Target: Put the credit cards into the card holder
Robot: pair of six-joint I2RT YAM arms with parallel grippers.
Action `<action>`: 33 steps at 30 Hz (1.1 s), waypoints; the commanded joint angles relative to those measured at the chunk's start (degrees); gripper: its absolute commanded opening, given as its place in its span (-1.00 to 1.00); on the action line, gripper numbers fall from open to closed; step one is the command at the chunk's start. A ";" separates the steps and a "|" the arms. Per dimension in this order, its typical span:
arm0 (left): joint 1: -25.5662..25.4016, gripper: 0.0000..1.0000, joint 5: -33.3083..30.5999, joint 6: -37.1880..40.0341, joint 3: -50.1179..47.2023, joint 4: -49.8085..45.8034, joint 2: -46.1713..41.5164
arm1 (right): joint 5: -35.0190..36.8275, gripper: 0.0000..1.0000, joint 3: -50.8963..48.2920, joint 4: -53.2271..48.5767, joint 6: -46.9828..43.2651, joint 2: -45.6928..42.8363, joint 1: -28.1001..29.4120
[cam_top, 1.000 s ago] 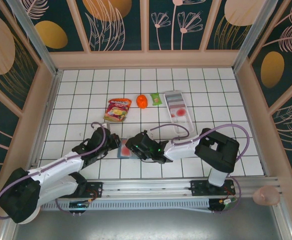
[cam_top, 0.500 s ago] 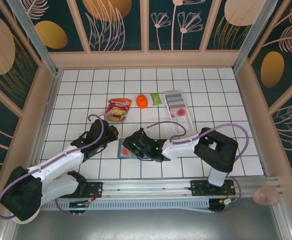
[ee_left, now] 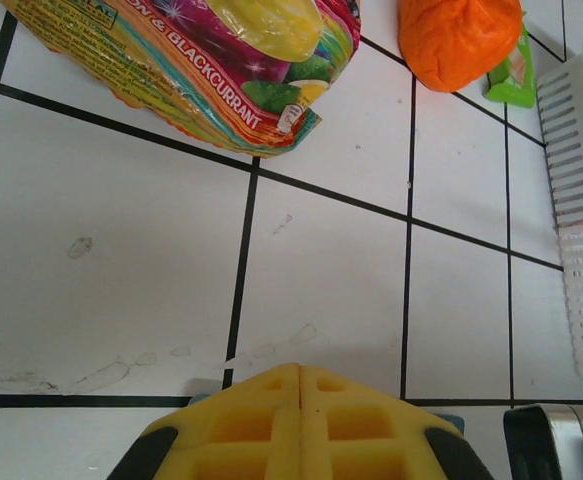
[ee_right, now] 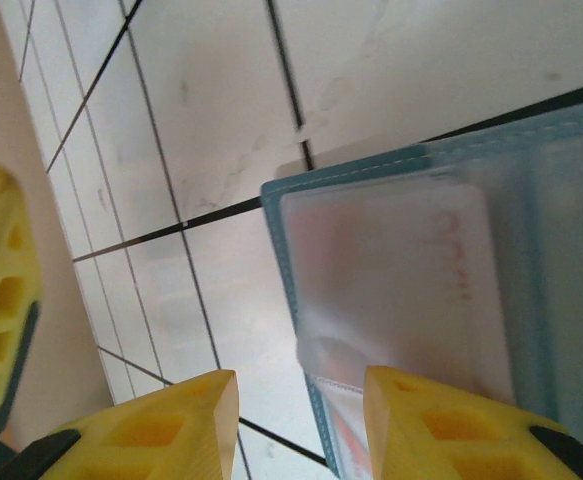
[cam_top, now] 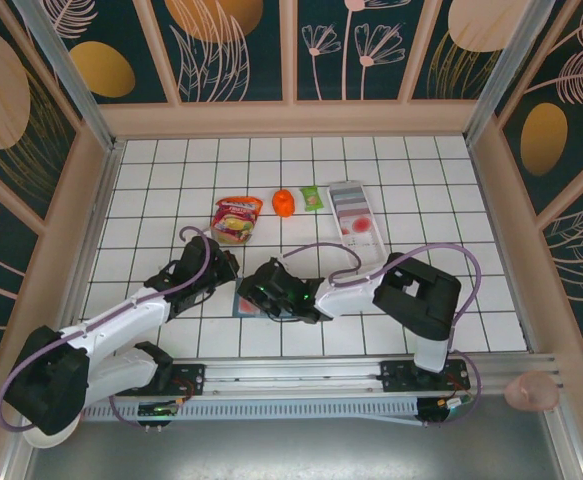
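I am viewing a flat white tiled table (cam_top: 151, 190) with glossy tiles and dark grout lines.

1. One long white plastic tray (ee_left: 581, 220) with a slotted wall is lying at the far right. Pale cards (cam_top: 354, 215) with red-pink marks are lying in it; I cannot count them.
2. One crinkled foil snack packet (ee_left: 201, 60), printed in many colours, is lying flat left of the tray.
3. One card holder (ee_right: 561, 330), a teal, stitched wallet, is lying open on the tiles near the arm bases, directly under the right gripper. Its frosted clear pocket is covering one credit card (ee_right: 391, 280), pale with faint pink marks. A second red-pink patch is showing lower down; I cannot tell whether it is another card.
4. One round, matte orange item (ee_left: 458, 35) is sitting between the packet and the tray.
5. One small glossy green packet (ee_left: 512, 75) is lying just beside the orange item.

The right gripper (ee_right: 299, 400) is hanging over the wallet's left edge with its yellow ribbed fingers (ee_right: 441, 425) standing apart and nothing clamped between them. I cannot tell whether they are touching the wallet.

The left gripper (ee_left: 300, 425) is sitting just left of the wallet with its yellow fingers pressed together, holding nothing.
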 commanded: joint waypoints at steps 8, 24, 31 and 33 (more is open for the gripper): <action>0.44 -1.00 -3.81 0.75 0.30 -2.93 -2.51 | -1.00 -0.20 2.73 0.34 -3.31 1.17 1.31; 1.13 -1.00 -29.34 2.07 8.24 -18.73 -13.81 | 0.93 -0.16 8.66 -1.60 -23.17 -3.80 4.81; 1.06 -0.72 -18.30 4.49 6.77 -15.32 -14.09 | 11.09 -0.17 7.50 -18.55 -32.11 -12.41 4.03; 1.11 -0.53 -11.41 4.74 4.26 -12.03 -12.56 | 16.17 -0.23 6.97 -23.99 -35.53 -15.98 3.26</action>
